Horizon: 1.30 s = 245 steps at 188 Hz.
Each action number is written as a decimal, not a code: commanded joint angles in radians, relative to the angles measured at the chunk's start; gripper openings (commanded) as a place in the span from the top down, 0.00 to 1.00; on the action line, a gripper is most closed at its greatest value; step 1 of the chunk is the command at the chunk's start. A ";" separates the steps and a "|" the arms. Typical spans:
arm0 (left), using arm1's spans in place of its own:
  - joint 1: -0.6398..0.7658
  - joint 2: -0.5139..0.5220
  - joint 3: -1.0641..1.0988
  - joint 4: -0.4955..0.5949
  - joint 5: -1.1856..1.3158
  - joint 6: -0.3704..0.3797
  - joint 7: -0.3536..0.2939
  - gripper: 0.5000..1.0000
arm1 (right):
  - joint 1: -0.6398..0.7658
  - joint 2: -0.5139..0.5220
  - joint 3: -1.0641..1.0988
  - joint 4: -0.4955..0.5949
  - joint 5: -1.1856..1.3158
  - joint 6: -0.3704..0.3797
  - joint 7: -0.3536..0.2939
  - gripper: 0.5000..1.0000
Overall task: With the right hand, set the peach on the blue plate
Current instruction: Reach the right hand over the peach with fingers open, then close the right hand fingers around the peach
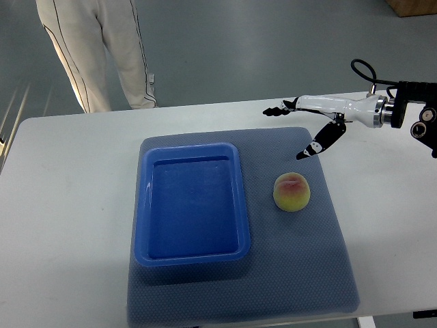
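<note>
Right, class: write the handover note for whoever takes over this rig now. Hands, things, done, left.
Right hand: open, holding nothing, above the mat beyond the peach.
Left hand: not in view.
Peach: on the mat, right of the blue plate, apart from it.
Blue plate: nothing in it.
Done: nothing yet.
Left: grasp the peach, carry it over, set it in the plate.

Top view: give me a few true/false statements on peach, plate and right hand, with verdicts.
1. The peach lies on the grey mat, right of the blue plate. True.
2. The right hand grips the peach. False: it is open, apart from the peach and farther back on the table.
3. The blue plate holds fruit. False: nothing lies in it.
4. A person stands beyond the table's far edge. True.
5. The left hand rests on the mat. False: it is out of view.
</note>
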 commanded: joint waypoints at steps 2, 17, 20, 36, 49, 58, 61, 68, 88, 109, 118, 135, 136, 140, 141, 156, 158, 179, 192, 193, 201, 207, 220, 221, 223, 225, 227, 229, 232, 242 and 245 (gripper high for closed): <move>0.000 0.000 0.000 0.000 0.000 0.000 0.000 0.00 | 0.051 -0.025 -0.070 0.025 -0.121 0.034 0.025 0.14; 0.000 0.000 0.000 0.000 0.000 0.000 0.000 0.00 | 0.084 -0.033 -0.117 0.042 -0.197 0.036 0.035 0.14; 0.000 0.000 0.000 0.000 0.000 0.000 0.000 0.00 | 0.090 -0.036 -0.123 0.043 -0.204 0.036 0.035 0.14; 0.000 0.000 0.000 0.000 0.000 0.000 0.000 0.00 | 0.121 -0.038 -0.166 0.063 -0.237 0.031 0.041 0.14; 0.000 0.000 0.000 0.000 0.000 0.000 0.000 0.00 | 0.133 -0.036 -0.183 0.074 -0.251 0.028 0.041 0.14; 0.000 0.000 0.000 0.000 0.000 0.000 0.000 0.00 | 0.133 -0.028 -0.194 0.080 -0.270 0.023 0.041 0.14; 0.000 0.000 0.000 0.000 0.000 0.000 0.000 0.00 | 0.132 -0.027 -0.197 0.085 -0.274 0.023 0.041 0.14; 0.000 0.000 0.000 0.000 0.000 0.000 0.000 0.00 | 0.129 -0.022 -0.199 0.092 -0.276 0.022 0.040 0.14; 0.000 0.000 0.000 0.000 0.000 0.000 0.000 0.00 | 0.110 -0.013 -0.200 0.112 -0.283 0.020 0.038 0.14; 0.000 0.000 0.000 0.000 0.000 0.000 0.000 0.00 | 0.090 -0.013 -0.200 0.111 -0.296 0.019 0.038 0.14; 0.000 0.000 0.000 0.000 0.000 0.000 0.000 0.00 | 0.066 -0.011 -0.200 0.111 -0.300 -0.003 0.035 0.14; 0.000 0.000 0.000 0.000 0.000 0.000 0.000 0.00 | 0.037 -0.007 -0.200 0.106 -0.302 -0.018 0.031 0.14; 0.000 0.000 0.000 0.000 0.000 0.000 0.000 0.00 | 0.034 -0.005 -0.200 0.105 -0.302 -0.019 0.031 0.14; 0.000 0.000 0.000 0.000 0.000 0.000 0.000 0.00 | 0.032 -0.004 -0.200 0.103 -0.303 -0.019 0.031 0.14; 0.000 0.000 0.000 0.000 0.000 0.000 0.000 0.00 | 0.031 -0.002 -0.200 0.102 -0.303 -0.021 0.031 0.14; 0.000 0.000 0.000 0.000 0.000 0.000 0.000 0.00 | 0.028 0.002 -0.199 0.098 -0.303 -0.030 0.031 0.14; 0.000 0.000 0.000 0.000 0.000 0.000 0.000 0.00 | 0.020 0.007 -0.199 0.095 -0.303 -0.043 0.029 0.14; 0.000 0.000 0.000 -0.001 0.000 0.000 0.000 0.00 | -0.003 0.016 -0.197 0.094 -0.303 -0.056 0.026 0.14; 0.000 0.000 0.000 0.000 0.000 0.000 0.000 0.00 | -0.005 0.021 -0.197 0.094 -0.302 -0.056 0.026 0.14; 0.000 0.000 0.000 0.000 0.000 0.000 0.000 0.00 | -0.005 0.021 -0.197 0.094 -0.302 -0.056 0.026 0.14; 0.000 0.000 0.000 -0.001 0.000 0.000 0.000 0.00 | -0.006 0.022 -0.196 0.094 -0.302 -0.061 0.026 0.14; 0.000 0.000 0.000 -0.001 0.000 0.000 0.000 0.00 | -0.006 0.022 -0.196 0.094 -0.302 -0.061 0.026 0.14; 0.000 0.000 0.000 0.000 0.000 0.000 0.000 0.00 | -0.015 0.025 -0.196 0.094 -0.302 -0.078 0.026 0.14; 0.000 0.000 0.000 0.000 0.000 0.000 0.000 0.00 | -0.015 0.027 -0.196 0.092 -0.302 -0.081 0.026 0.14; 0.000 0.000 0.000 0.000 0.000 0.000 0.000 0.00 | -0.017 0.028 -0.196 0.092 -0.302 -0.082 0.026 0.14; 0.000 0.000 0.000 0.000 0.000 0.000 0.000 0.00 | -0.017 0.028 -0.196 0.091 -0.302 -0.084 0.025 0.14; 0.000 0.000 0.000 0.000 0.000 0.000 0.000 0.00 | -0.017 0.030 -0.196 0.089 -0.302 -0.087 0.025 0.14; 0.000 0.000 -0.001 0.000 0.000 0.000 0.000 0.00 | -0.017 0.032 -0.196 0.088 -0.302 -0.089 0.025 0.14; 0.000 0.000 -0.002 0.000 0.000 0.000 0.000 0.00 | -0.017 0.033 -0.196 0.086 -0.302 -0.092 0.025 0.14; 0.000 0.000 0.000 0.000 0.000 0.000 0.000 0.00 | -0.017 0.042 -0.196 0.074 -0.302 -0.107 0.025 0.14; 0.000 0.000 0.000 0.000 0.000 0.000 0.000 0.00 | -0.018 0.044 -0.196 0.071 -0.302 -0.110 0.026 0.15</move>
